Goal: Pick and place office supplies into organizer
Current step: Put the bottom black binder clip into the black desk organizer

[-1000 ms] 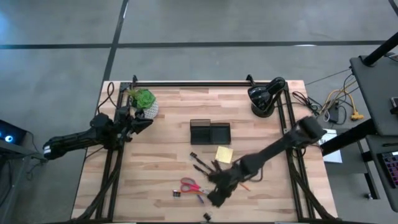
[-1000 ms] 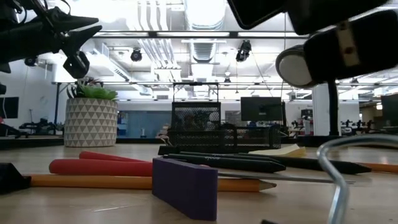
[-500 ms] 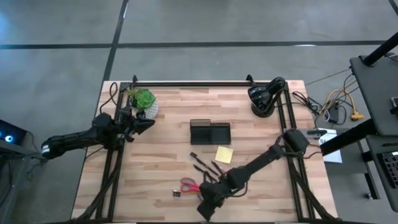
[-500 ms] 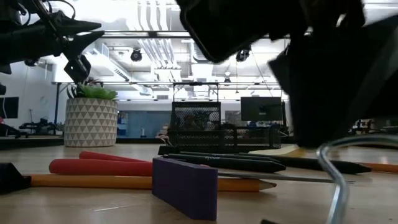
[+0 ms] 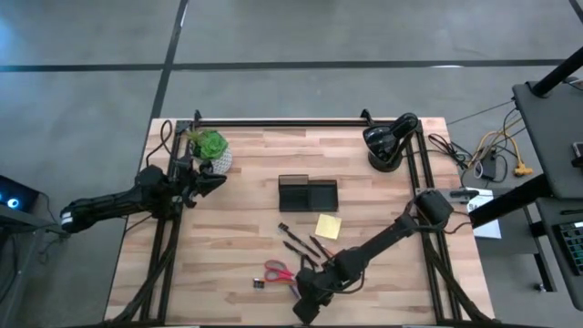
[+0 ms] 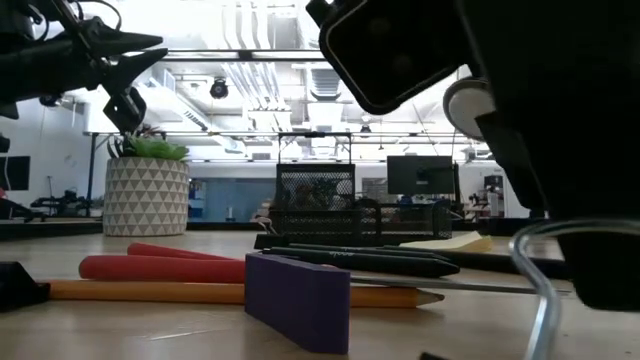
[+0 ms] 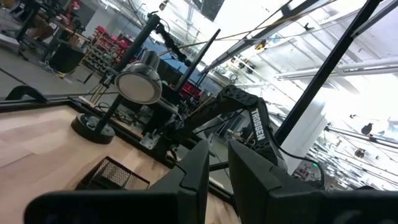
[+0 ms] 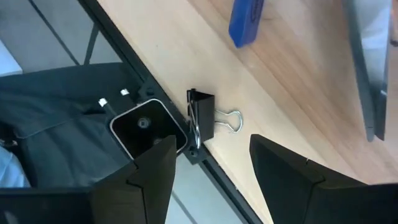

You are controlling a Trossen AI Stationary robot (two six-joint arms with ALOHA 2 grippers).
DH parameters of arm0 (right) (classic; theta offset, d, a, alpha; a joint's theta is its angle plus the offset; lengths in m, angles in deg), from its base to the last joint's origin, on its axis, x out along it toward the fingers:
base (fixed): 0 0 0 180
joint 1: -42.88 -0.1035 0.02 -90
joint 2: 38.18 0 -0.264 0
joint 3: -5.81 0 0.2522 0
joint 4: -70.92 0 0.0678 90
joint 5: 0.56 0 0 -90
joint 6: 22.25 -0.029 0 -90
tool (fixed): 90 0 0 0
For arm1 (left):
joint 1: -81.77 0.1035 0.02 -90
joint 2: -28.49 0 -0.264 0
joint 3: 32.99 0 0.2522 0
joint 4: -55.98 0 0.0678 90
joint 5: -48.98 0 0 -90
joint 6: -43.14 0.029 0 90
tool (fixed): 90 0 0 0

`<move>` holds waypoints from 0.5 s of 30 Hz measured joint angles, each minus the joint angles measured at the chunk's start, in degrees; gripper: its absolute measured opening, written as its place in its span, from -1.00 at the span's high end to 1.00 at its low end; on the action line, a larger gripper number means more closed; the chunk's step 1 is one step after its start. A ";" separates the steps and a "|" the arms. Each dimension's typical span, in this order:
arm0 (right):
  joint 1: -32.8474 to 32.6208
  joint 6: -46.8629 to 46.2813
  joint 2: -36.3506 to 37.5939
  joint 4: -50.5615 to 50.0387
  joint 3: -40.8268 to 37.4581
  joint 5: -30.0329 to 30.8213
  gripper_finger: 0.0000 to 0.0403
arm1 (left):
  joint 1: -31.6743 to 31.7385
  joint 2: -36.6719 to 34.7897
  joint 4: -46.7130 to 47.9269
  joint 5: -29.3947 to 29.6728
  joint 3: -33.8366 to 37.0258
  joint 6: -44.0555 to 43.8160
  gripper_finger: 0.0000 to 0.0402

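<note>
The right gripper (image 8: 211, 168) has swung from beside the red-handled scissors (image 5: 277, 271) toward the wooden surface's (image 5: 237, 237) 6 o'clock edge, its jaws spread wide and empty around a small black binder clip (image 8: 203, 122), suggesting a grasp comes next.

high: overhead, whole table (image 5: 237, 228) | low: tabletop level, near supplies | wrists: forward past tools | shared by all but right wrist: organizer (image 5: 308, 193)
</note>
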 joint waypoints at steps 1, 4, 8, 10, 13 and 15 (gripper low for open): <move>-0.11 0.08 0.00 0.26 0.00 0.03 0.01 | 0.00 0.04 0.04 -0.02 0.00 0.00 0.78; -0.30 0.65 0.00 0.96 0.00 0.05 0.01 | 0.00 0.03 0.04 0.00 0.00 -0.02 0.78; -0.30 1.34 -0.02 2.47 0.00 0.48 0.01 | 0.00 0.35 0.06 0.00 0.00 -0.02 0.78; -0.47 1.81 -0.53 3.01 0.00 0.47 0.01 | 0.00 0.57 0.04 0.01 0.00 -0.02 0.78; -0.68 2.08 -0.72 3.00 -0.04 0.48 0.01 | 0.02 0.55 0.03 0.01 0.00 -0.05 0.78; -0.68 2.12 -0.72 3.02 -0.02 0.52 0.01 | 0.02 0.37 0.10 0.01 -0.06 -0.05 0.78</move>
